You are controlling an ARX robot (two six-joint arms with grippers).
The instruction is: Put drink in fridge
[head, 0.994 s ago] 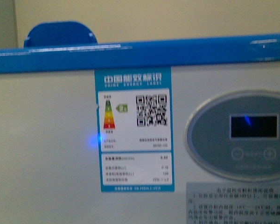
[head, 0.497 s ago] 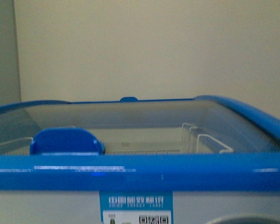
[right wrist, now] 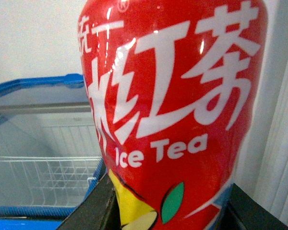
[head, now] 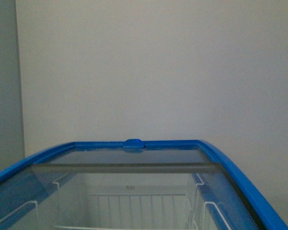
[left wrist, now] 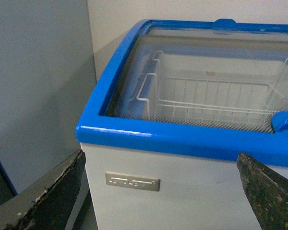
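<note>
Front view: level above fridge (head: 221,167) rim, facing back wall (head: 158,72). Left wrist view: outside front corner, angled down into wire basket (left wrist: 206,96). Right wrist view: hard against drink (right wrist: 173,105) label. Shared: fridge interior.

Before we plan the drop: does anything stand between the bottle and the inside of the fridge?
Yes. The glass lid looks shut over the fridge, blue handle at the front rim, so the held bottle cannot reach the basket.
</note>
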